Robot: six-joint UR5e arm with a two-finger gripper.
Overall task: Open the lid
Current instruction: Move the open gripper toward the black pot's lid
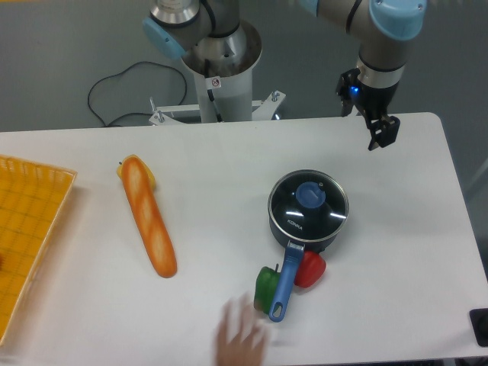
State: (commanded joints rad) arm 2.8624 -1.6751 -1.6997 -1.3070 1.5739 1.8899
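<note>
White tabletop filled most of my view, with grey floor and the arm's pedestal behind it. On it, right of centre, sat the lid, seated flat on its dark pot and not yet lifted. It was a dark glass disc inside a metal rim, with a round blue knob standing up at its middle.

I judged the lid to be stiff and moderately heavy for its size, glass that would chip or crack if dropped or knocked against the pot's edge. The glass face and rim looked smooth and slick, poor places to pinch. The knob was the only sensible hold: fingers to either side of it, squeezing under its widest part, then a straight vertical lift so the rim cleared the pot without dragging it.

From the pot a long blue handle ran toward me. A green pepper lay against its left side and a red one against its right, both just beside the pot. A blurred hand showed near the front edge.

Farther left lay a baguette, with a yellow basket at the table's far left.

The gripper hung well apart from the lid, up near the table's back right edge, holding nothing; I could not tell from that angle whether its fingers were apart or together.
</note>
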